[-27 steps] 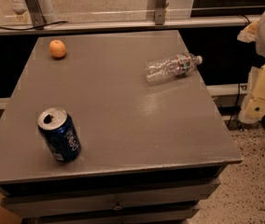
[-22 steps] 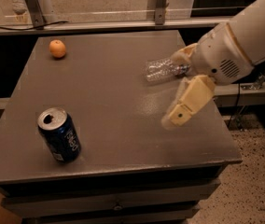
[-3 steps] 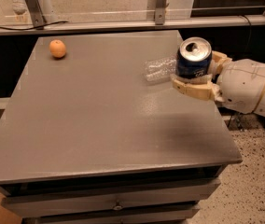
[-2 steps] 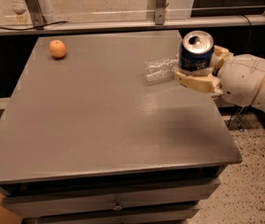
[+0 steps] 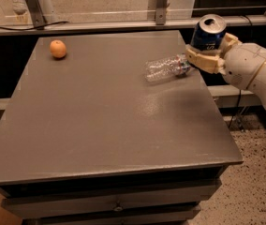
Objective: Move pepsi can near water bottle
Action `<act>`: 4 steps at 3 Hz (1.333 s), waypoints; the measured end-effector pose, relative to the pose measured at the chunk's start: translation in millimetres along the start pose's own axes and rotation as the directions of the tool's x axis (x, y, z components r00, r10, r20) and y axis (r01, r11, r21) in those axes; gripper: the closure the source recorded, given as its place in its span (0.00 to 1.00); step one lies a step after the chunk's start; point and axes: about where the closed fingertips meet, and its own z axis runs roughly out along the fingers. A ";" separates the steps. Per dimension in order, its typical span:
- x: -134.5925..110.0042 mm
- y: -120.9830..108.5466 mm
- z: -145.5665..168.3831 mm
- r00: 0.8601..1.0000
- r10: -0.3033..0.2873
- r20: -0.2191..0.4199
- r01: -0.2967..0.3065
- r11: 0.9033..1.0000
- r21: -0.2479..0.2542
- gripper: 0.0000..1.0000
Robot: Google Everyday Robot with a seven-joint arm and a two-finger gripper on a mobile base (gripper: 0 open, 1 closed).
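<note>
Beige pincer (image 5: 209, 49) by the table (image 5: 100, 125) corner grips one pepsi can (image 5: 208, 33) beside one water bottle (image 5: 166, 68).

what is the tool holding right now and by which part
The tool holds the pepsi can upright, gripped around its lower sides, by the table's far right corner, beside the water bottle.

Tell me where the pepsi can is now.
In the camera view it is at the upper right: the tool grips the pepsi can upright, off the table, just right of the lying water bottle.
</note>
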 end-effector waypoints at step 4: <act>84.3 -39.6 -8.2 0.988 0.105 -0.110 -0.091 0.988 0.122 1.00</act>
